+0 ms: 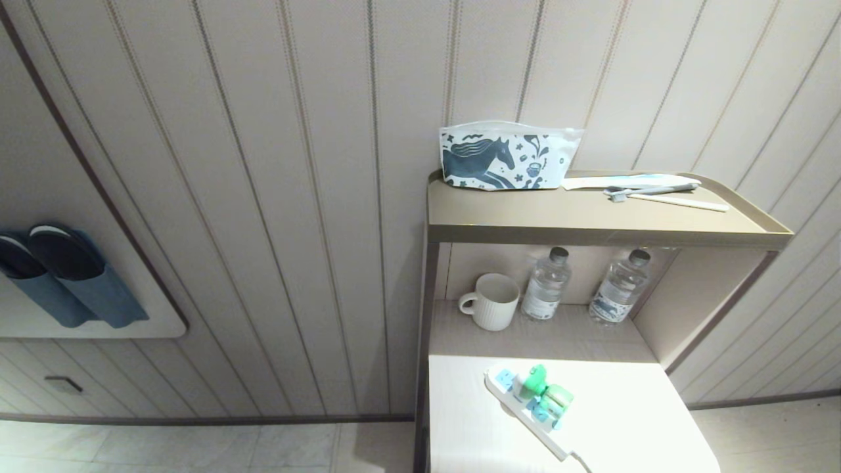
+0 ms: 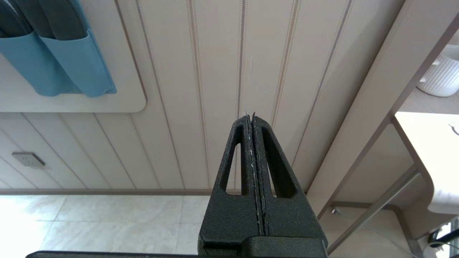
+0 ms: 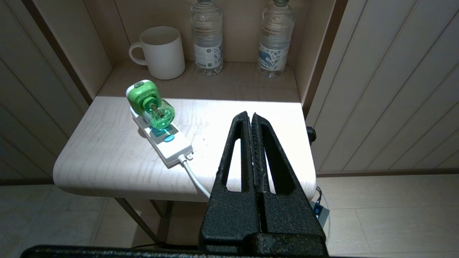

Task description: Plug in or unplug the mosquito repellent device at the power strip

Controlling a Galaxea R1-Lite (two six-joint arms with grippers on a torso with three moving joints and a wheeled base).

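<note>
The white power strip (image 1: pixel 519 408) lies diagonally on the pale table top (image 1: pixel 624 427), and its cord runs off the front edge. The mosquito repellent device (image 1: pixel 543 389), with a green-and-white head and a translucent green bottle, sits on the strip's socket face and looks plugged in. In the right wrist view the device (image 3: pixel 151 105) and the strip (image 3: pixel 171 146) lie ahead, off to one side of my right gripper (image 3: pixel 250 114). That gripper is shut, empty and apart from both. My left gripper (image 2: pixel 250 115) is also shut and empty, and faces the panelled wall beside the table. Neither arm shows in the head view.
A white ribbed mug (image 1: pixel 491 301) and two clear water bottles (image 1: pixel 545 284) (image 1: pixel 619 286) stand on the shelf behind the table. The upper shelf (image 1: pixel 591 226) holds a horse-print pouch (image 1: pixel 506 156) and a toothbrush (image 1: pixel 650 192). Slippers hang in a blue wall holder (image 1: pixel 66 279).
</note>
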